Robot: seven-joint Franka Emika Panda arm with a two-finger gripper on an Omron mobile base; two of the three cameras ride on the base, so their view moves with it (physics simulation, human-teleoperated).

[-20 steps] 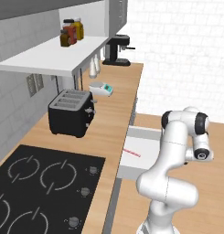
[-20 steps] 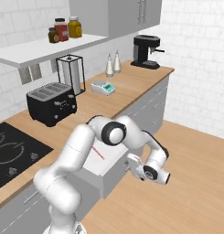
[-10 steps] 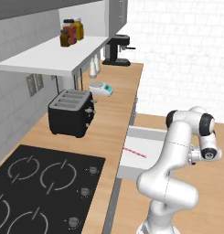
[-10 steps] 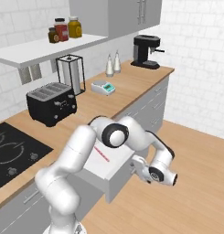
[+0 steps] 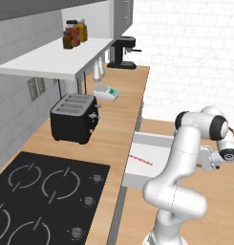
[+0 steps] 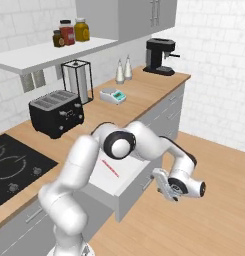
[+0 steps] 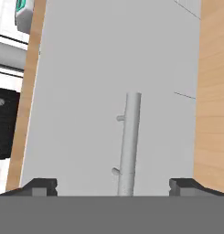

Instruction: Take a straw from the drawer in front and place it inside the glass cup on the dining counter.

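The drawer (image 6: pixel 125 176) stands pulled out from under the wooden counter, its white inside showing. A red-and-white straw (image 6: pixel 110 167) lies flat on its bottom, also seen as the straw (image 5: pixel 141 159) in the left base view. My gripper (image 6: pixel 163 184) hangs low in front of the drawer's grey front panel (image 6: pixel 140 192), facing it. In the hand view the panel's bar handle (image 7: pixel 129 141) stands between my fingertips (image 7: pixel 40 185), which are far apart and touch nothing. The gripper (image 7: pixel 113 187) is open and holds nothing.
A black toaster (image 5: pixel 73 118), a hob (image 5: pixel 42 201), a small scale (image 5: pixel 105 92) and a coffee machine (image 5: pixel 123 51) stand on the counter behind the drawer. A shelf (image 5: pixel 56 60) with jars hangs above. Wooden floor (image 6: pixel 214 220) spreads to the right.
The drawer has slid further out of the counter. My jaws, which were shut on its handle, have opened and let it go.
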